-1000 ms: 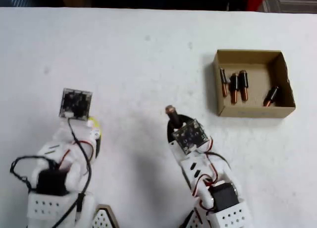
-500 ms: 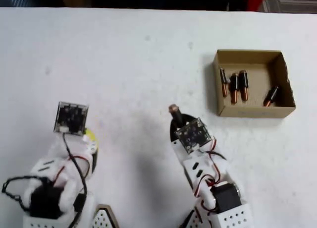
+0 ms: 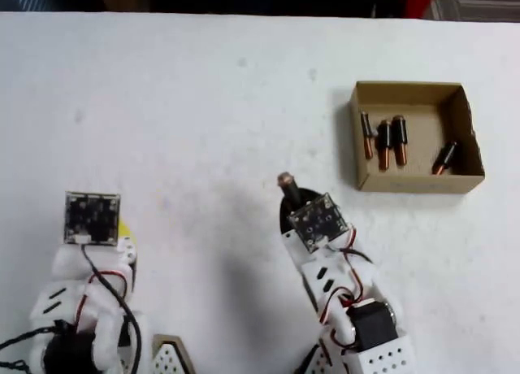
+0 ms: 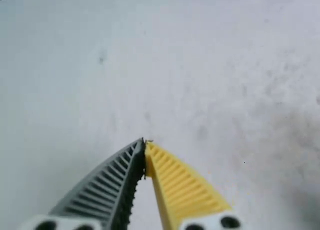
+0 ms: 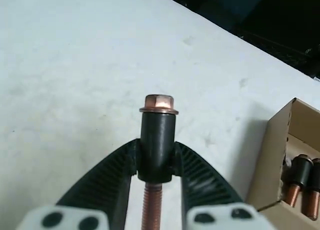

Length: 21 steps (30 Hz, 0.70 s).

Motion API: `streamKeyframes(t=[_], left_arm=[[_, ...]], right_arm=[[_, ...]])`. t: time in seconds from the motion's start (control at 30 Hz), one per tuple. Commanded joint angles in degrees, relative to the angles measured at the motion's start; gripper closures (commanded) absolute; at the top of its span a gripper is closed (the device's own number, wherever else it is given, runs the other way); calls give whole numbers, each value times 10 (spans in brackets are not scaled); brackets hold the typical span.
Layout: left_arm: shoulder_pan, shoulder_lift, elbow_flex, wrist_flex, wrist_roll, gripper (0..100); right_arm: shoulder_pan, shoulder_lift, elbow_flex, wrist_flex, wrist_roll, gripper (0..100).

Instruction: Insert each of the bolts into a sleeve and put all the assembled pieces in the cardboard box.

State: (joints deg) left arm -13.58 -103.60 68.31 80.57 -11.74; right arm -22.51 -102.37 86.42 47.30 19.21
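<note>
Bolt [image 5: 159, 102] thru sleeve [image 5: 156, 145], R fingers [image 5: 201, 176] clamping.

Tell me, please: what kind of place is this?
Probably a robotics workbench: a white table, the right gripper holding a sleeved bolt, and a cardboard box with finished pieces.

sleeved bolt [image 5: 157, 132] in right hand [image 5: 156, 151]

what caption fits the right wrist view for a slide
Assembled bolt and sleeve clamped in the right gripper, cardboard box close by.
</note>
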Motion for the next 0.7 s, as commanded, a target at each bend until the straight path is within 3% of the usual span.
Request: streamKeyframes(t=[0.0,0.23,0.47,0.67], left_arm=[[-5,-5,31,-23,-33,978],[2,-5,114,-92,-37,978],[91,-5,147,-96,-33,978],[99,-5,152,-91,5,978]], right_arm=[[4,-7,-39,2,-2,982],[4,-7,-39,0,-2,982],[5,-7,-40,0,-2,982],[30,-7,-40,0,-2,982]])
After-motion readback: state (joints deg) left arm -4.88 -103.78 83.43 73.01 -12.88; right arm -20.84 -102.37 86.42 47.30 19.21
